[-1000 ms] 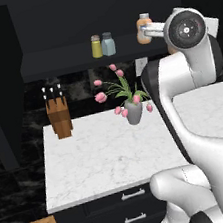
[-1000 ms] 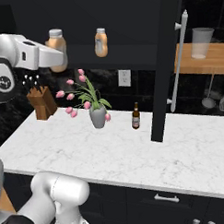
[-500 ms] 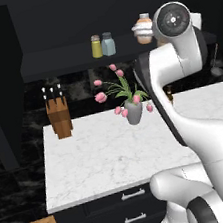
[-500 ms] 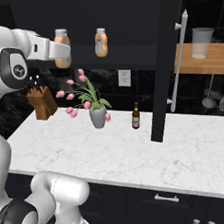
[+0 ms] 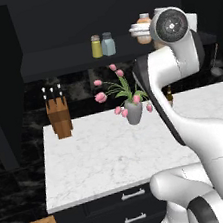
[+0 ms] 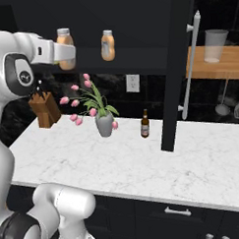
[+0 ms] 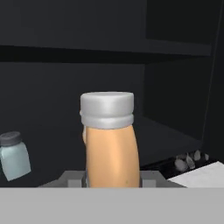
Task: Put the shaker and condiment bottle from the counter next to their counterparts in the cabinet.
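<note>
From my remote station, I see the gripper [image 6: 65,51] clamped on the condiment bottle [image 7: 111,142], jaws drawn in tight against its orange sides, silver-grey cap upright. The bottle is raised at shelf level at the cabinet [image 5: 66,64], well above the counter [image 5: 114,148]. On the shelf, the pale blue-grey shaker [image 5: 107,44] stands just beside the yellow-green shaker [image 5: 96,46]. The second orange bottle [image 6: 107,45] stands on the shelf too, apart from the held one. Below, the tulip vase [image 6: 105,124] sits on the marble.
</note>
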You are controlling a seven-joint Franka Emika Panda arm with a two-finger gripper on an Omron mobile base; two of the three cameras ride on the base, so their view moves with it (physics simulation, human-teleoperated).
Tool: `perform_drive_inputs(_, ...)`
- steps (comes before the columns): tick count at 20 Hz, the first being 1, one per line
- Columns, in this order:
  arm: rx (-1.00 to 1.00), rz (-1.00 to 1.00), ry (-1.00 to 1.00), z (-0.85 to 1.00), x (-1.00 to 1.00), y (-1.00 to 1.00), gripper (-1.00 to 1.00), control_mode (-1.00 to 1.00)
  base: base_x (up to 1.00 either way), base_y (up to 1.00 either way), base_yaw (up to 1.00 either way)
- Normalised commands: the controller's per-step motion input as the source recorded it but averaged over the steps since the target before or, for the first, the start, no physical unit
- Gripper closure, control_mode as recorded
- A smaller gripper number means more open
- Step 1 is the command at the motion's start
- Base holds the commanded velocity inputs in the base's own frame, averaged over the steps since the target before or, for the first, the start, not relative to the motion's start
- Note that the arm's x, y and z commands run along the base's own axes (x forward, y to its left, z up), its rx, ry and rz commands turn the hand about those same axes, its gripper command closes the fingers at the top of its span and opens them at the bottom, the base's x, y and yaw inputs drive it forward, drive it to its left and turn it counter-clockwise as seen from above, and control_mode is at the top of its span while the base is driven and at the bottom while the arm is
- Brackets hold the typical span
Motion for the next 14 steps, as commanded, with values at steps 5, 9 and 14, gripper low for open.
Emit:
perform_drive_inputs(5,-0.01,0.02,-0.06,-0.09,0.11,0.00,1.00,-1.00,0.00,0.00,0.00)
perform_drive_inputs(9,0.00,0.03,0.00,-0.02,0.32,0.00,1.00,-1.00,0.00,0.00,0.00)
perform_drive_inputs(14,-0.02,0.01,0.06,0.00,0.26,0.08,1.00,-1.00,0.00,0.00,0.00)
